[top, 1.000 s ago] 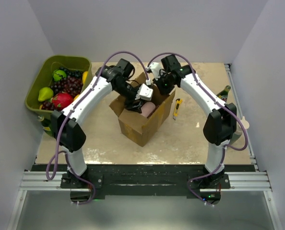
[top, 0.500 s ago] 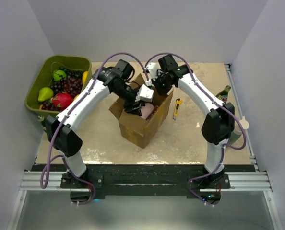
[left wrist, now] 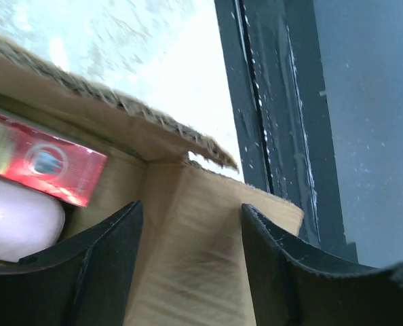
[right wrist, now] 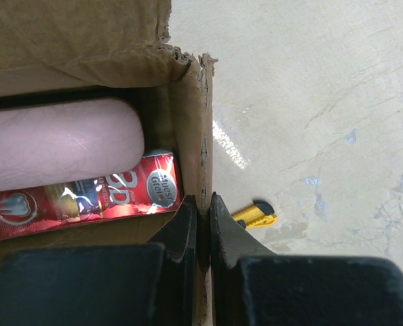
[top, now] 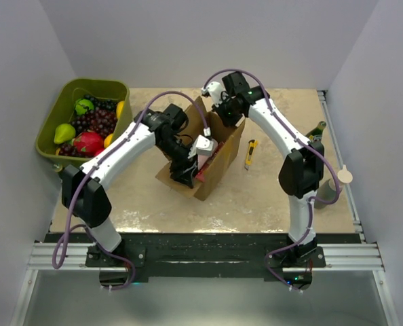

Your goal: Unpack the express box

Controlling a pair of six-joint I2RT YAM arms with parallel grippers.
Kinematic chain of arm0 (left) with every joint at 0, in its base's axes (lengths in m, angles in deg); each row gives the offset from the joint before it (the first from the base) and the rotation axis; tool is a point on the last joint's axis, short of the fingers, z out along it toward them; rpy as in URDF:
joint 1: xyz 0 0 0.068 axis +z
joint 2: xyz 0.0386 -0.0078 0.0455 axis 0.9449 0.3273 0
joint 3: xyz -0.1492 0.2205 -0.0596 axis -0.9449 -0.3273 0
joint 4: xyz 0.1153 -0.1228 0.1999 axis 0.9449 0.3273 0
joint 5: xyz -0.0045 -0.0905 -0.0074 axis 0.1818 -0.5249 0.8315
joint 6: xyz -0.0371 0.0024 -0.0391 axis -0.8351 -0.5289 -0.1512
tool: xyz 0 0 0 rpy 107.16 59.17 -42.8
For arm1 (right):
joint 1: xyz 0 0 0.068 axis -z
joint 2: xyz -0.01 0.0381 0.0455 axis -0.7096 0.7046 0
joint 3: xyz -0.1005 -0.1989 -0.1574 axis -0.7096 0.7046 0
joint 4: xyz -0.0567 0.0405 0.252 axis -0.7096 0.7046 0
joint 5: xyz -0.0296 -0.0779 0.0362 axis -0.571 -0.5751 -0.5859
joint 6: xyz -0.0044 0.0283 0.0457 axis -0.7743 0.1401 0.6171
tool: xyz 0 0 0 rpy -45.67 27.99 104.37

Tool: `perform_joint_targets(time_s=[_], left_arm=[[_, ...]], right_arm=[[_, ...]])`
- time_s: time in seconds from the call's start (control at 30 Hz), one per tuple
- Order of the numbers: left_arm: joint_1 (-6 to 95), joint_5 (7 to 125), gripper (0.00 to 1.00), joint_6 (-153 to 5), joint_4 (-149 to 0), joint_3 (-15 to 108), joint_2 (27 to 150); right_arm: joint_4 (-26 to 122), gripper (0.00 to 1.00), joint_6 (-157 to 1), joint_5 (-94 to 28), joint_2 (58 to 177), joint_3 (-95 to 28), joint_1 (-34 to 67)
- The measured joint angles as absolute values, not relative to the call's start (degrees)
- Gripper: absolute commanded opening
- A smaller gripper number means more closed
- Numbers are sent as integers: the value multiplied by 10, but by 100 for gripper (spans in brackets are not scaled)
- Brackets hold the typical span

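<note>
Tilted since the earlier frame, the express box [top: 222,157], set right of the fruit bin [top: 93,83], is pinched at one wall's top edge by the closed right gripper [right wrist: 203,210], with the left gripper [left wrist: 189,212] held open and empty over its near end flap; it is judged light, with stiff walls and floppy flaps, and best taken by a wall rim.

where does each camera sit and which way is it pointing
Top external: above and behind the arm bases, looking down on the table, express box and fruit bin; both arms show whole.
Left wrist: on the left gripper, above the box's near end, facing the table's near edge; open fingers show.
Right wrist: on the right gripper, looking down the box wall it pinches; shut fingers show.
Both wrist views share the red carton and pink object.
</note>
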State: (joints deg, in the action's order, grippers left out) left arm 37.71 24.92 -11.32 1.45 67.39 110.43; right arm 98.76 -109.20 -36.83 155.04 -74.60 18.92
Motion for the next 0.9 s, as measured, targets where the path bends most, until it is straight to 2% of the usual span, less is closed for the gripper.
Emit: perform_joint_targets(time_s=[0.1,0.2,0.23,0.3,0.33,0.37,0.4,0.43,0.5,0.53,0.67,0.9], left_arm=[[377,256,64,-92,2,631,1093],[377,269,48,-74,-46,566,1056],[376,277,38,-68,-80,542,1036],[374,299,30,-56,-149,485,988],[373,312,20,-57,-178,463,968],[371,321,14,-50,-215,433,945],[370,331,4,-44,-249,406,922],[367,347,1,-39,-281,379,896],[359,363,0,-31,-310,346,864],[354,370,0,-27,-317,336,854],[344,397,0,-3,-323,319,828],[345,433,0,22,-326,319,823]], right_arm=[[989,0,-1092,-368,1551,-747,189],[989,0,-1092,-365,1551,-747,189],[988,0,-1093,-364,1551,-747,189],[986,0,-1092,-360,1550,-744,189],[984,0,-1092,-357,1548,-739,189],[976,0,-1093,-355,1541,-726,187],[971,13,-1093,-353,1531,-714,187],[968,20,-1092,-350,1520,-700,187],[966,35,-1092,-346,1492,-673,187],[969,37,-1090,-345,1478,-667,187],[963,41,-1097,-315,1410,-664,190],[882,41,-1118,-233,1324,-686,171]])
